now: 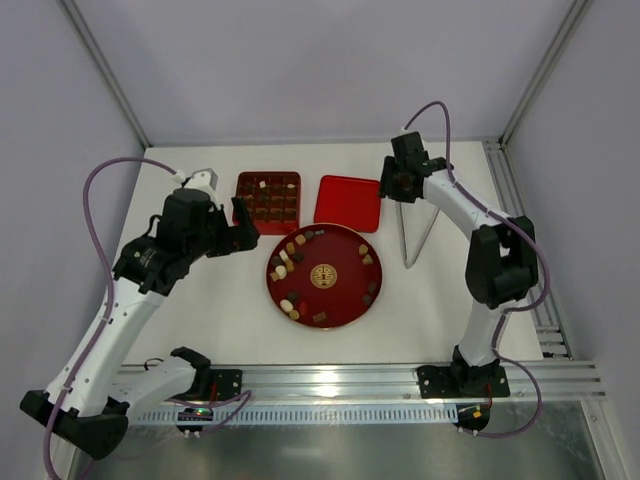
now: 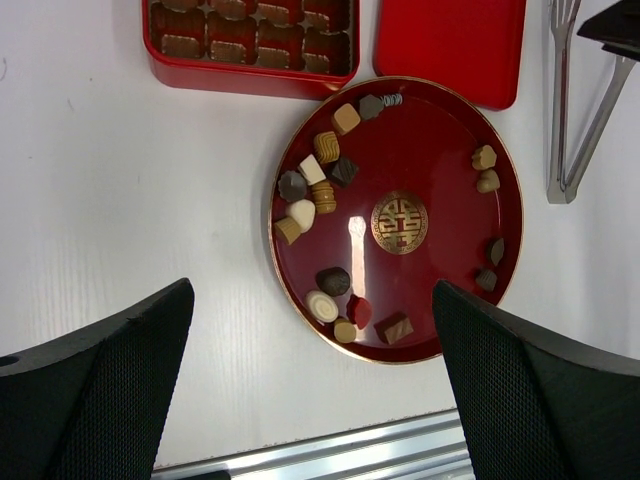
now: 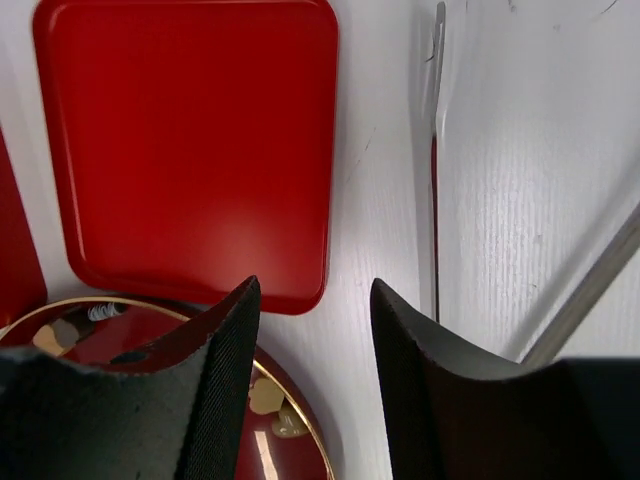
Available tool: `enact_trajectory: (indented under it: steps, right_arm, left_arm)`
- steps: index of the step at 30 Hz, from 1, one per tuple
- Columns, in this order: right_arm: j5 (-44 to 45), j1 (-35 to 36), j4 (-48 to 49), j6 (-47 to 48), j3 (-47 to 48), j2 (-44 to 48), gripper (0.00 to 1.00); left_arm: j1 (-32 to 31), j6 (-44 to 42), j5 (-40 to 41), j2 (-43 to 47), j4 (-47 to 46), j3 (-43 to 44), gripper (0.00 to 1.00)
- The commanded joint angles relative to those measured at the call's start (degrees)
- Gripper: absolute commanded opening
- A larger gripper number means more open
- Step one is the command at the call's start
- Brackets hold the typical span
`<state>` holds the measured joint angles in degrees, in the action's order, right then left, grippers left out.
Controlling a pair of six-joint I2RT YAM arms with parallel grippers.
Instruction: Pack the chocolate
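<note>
Left pincer point(image 2: 312, 295) gapes wide, empty, left of small brown, tan and cream chocolates point(image 2: 323, 197) on the round red plate point(image 2: 440, 150), centre frame; right pincer point(image 3: 313, 300) half-open, empty.

Left hand point(image 2: 312, 300) wide open; right hand point(image 3: 315, 288) part open.

Robot lab cell: white table point(image 1: 222, 322), aluminium rails point(image 1: 350, 386) (plain grey walls point(image 1: 300, 60)).
</note>
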<state>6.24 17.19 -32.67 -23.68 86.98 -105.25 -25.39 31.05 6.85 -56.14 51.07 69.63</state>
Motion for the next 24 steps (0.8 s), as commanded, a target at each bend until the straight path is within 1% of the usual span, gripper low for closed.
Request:
enact_trajectory:
  steps: [1,3,6,9,10,14,17,20,23,24]
  right_arm:
    - [-1.1,-0.3,-1.2,0.7,4.4,-5.2,0.49]
    - [-1.2,-0.3,-1.2,0.8,6.4,-7.9,0.45]
    - [-1.4,-0.3,-2.0,1.1,9.1,-11.1,0.44]
    - [-1.1,-0.4,-2.0,1.5,10.2,-12.7,0.42]
    - [-1.1,-0.5,-2.0,1.7,10.4,-13.7,0.41]
    - [-0.8,-0.8,-2.1,1.7,12.5,-16.6,0.38]
    - [-0.4,-0.9,-1.7,1.7,13.4,-18.1,0.37]
    - [-0.2,-1.2,-1.6,2.0,14.1,-19.5,0.37]
    - [-0.3,-1.2,-1.7,2.0,14.4,-20.3,0.36]
    - [-0.1,-1.2,-1.6,2.1,14.4,-20.4,0.34]
  left_arm:
    - [0.1,0.7,-2.0,-1.1,-3.3,-0.3,1.00]
    - [0.0,0.6,-3.2,-2.0,-4.0,0.0,1.00]
    - [0.1,1.0,-5.8,-5.0,-5.0,1.3,1.00]
    - [0.1,1.9,-6.6,-7.2,-6.9,1.7,1.00]
    - [0.1,2.0,-8.2,-7.8,-7.2,1.8,1.00]
    - [0.1,2.0,-10.1,-11.3,-10.0,2.9,1.00]
    - [0.1,1.6,-12.5,-13.7,-12.5,3.9,1.00]
    - [0.0,0.9,-14.5,-19.5,-17.3,6.2,1.00]
    - [0.0,0.5,-16.3,-24.4,-19.1,9.7,1.00]
    - [0.0,0.3,-17.1,-27.8,-20.4,10.6,1.00]
